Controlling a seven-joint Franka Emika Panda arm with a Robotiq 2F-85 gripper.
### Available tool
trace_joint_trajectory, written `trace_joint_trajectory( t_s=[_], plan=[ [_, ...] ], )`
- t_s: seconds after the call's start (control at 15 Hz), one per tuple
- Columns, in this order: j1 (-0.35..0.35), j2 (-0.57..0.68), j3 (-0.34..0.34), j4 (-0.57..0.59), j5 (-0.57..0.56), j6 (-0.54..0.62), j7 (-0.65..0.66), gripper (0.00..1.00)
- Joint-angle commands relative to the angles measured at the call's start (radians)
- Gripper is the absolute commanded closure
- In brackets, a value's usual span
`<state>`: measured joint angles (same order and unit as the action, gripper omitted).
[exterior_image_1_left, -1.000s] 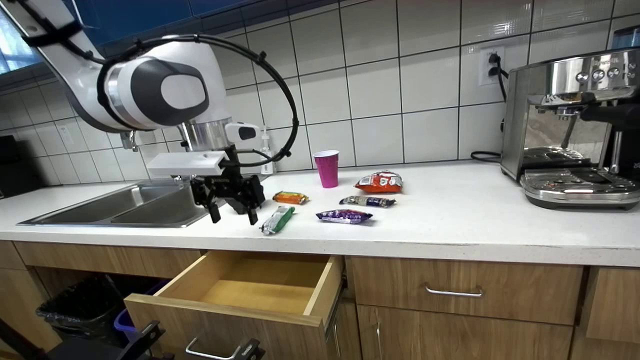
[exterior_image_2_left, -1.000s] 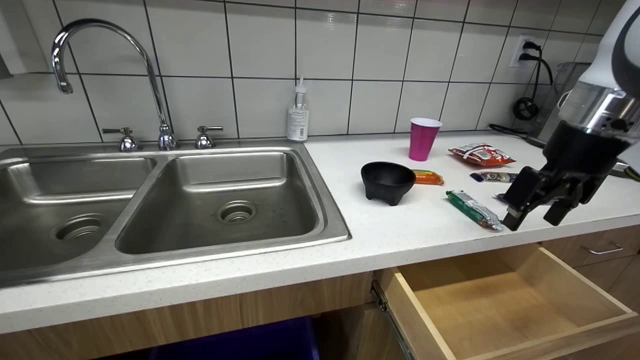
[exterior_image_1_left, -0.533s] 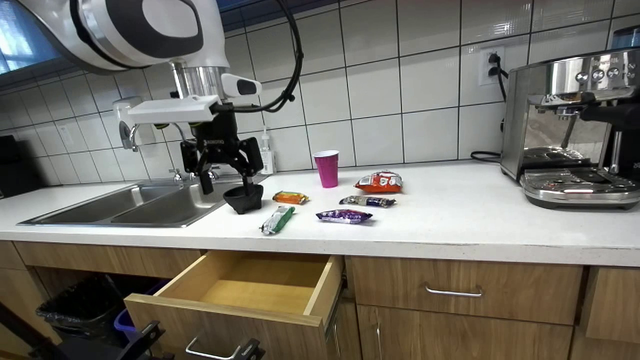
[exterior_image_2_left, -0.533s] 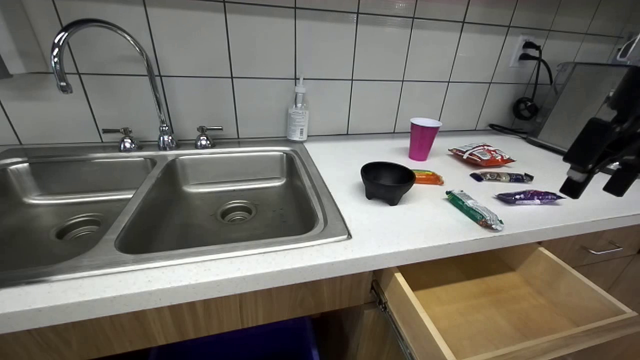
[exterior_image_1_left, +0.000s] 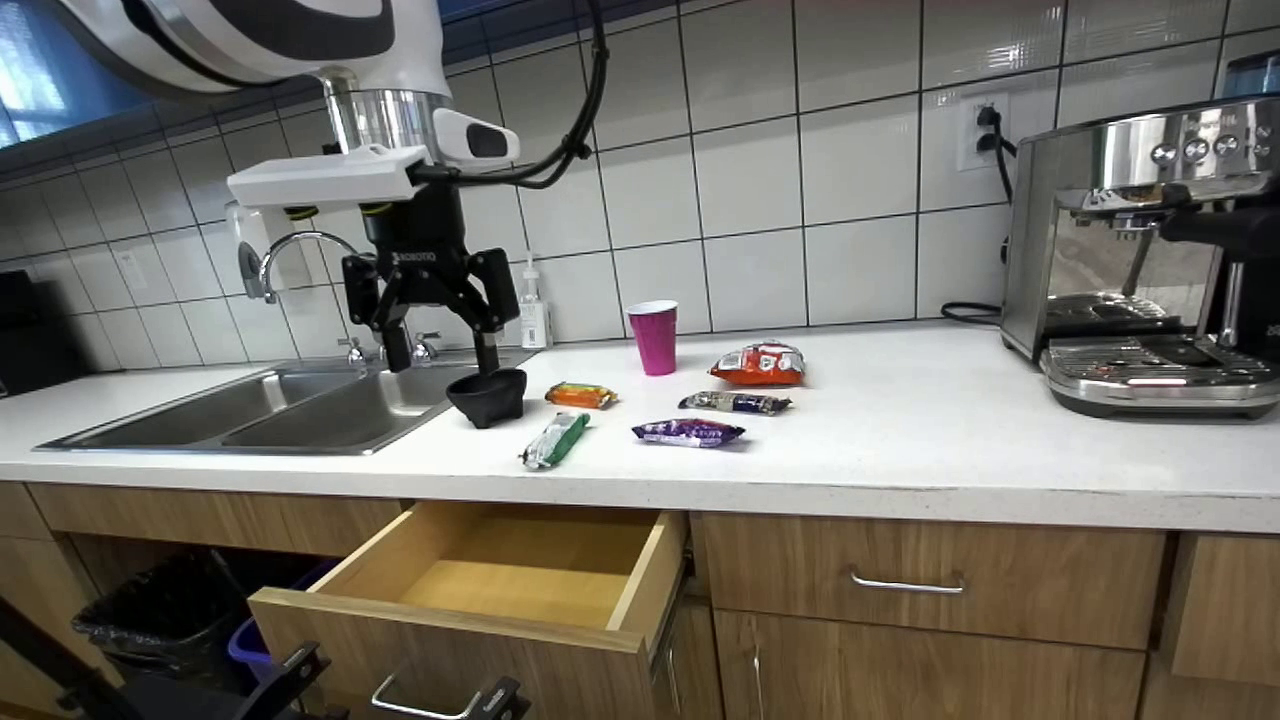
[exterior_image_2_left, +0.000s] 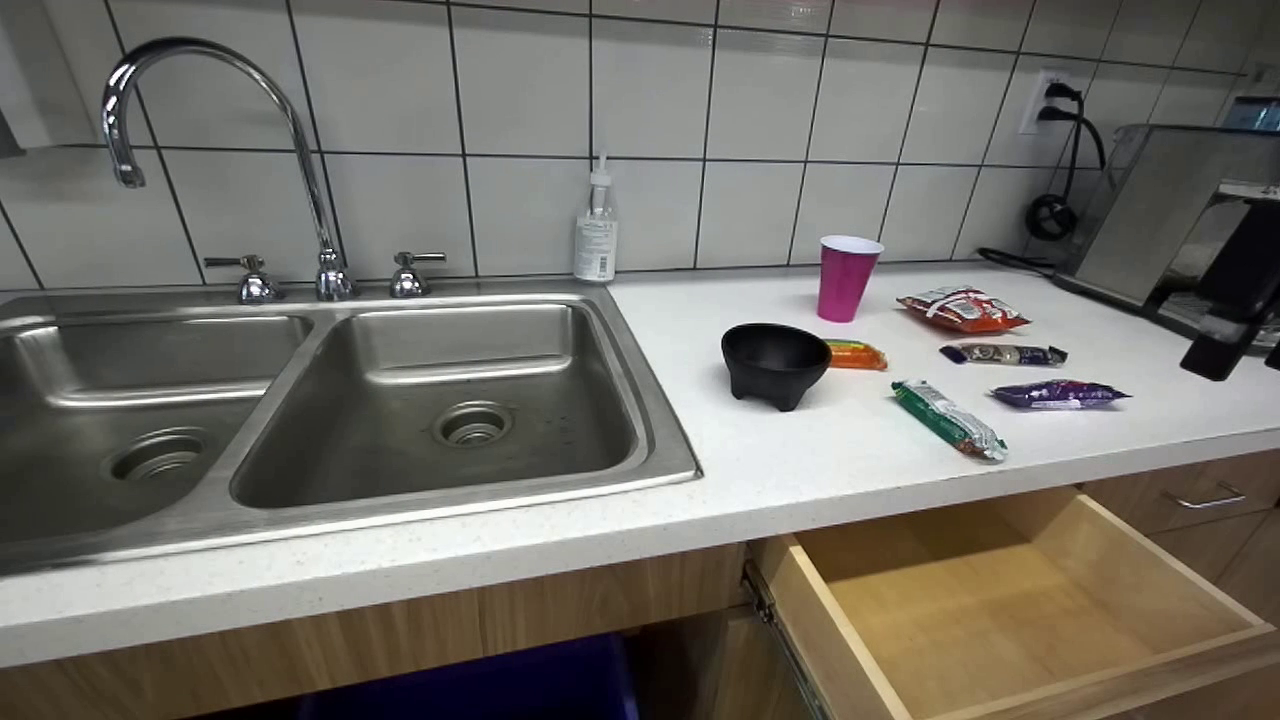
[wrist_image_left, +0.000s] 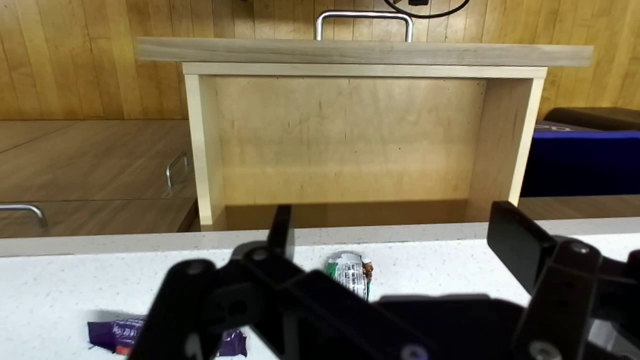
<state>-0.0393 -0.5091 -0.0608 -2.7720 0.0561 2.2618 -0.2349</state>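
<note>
My gripper (exterior_image_1_left: 443, 365) hangs above the counter with its fingers wide apart and nothing between them. In the wrist view a green wrapped bar (wrist_image_left: 350, 274) lies below the gripper, partly hidden by it. A purple packet (wrist_image_left: 115, 335) shows behind the finger at left. The black bowl (exterior_image_2_left: 775, 362) stands near the sink; a fingertip overlaps it only by line of sight in an exterior view. An orange packet (exterior_image_1_left: 581, 395), a dark blue wrapped bar (exterior_image_1_left: 735, 402), a red snack bag (exterior_image_1_left: 760, 364) and a pink cup (exterior_image_1_left: 655, 340) are further back on the counter.
A drawer (wrist_image_left: 365, 52) is pulled out below the counter edge. The steel sink (exterior_image_2_left: 660, 440) lies beside the bowl, with a curved faucet (exterior_image_2_left: 210, 45) and a soap bottle (exterior_image_2_left: 597, 240) behind. An espresso machine (exterior_image_1_left: 1170, 260) stands on the counter. A lined bin (exterior_image_1_left: 150, 610) sits beneath.
The arm has lifted my gripper up off the counter area and away from the green bar, so the bowl and packets show more fully. The jaws stay open; the objects have not moved.
</note>
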Motion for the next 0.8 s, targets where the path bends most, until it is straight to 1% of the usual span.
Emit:
trace_joint_trajectory(
  t_s=[0.0, 0.27, 0.73],
  plan=[
    [0.014, -0.001, -0.014, 0.001, -0.009, -0.002, 0.007, 0.00],
    [0.005, 0.030, -0.009, 0.012, -0.017, 0.036, 0.031, 0.00],
    [0.010, 0.149, 0.007, 0.081, -0.030, 0.089, 0.048, 0.00]
  ],
)
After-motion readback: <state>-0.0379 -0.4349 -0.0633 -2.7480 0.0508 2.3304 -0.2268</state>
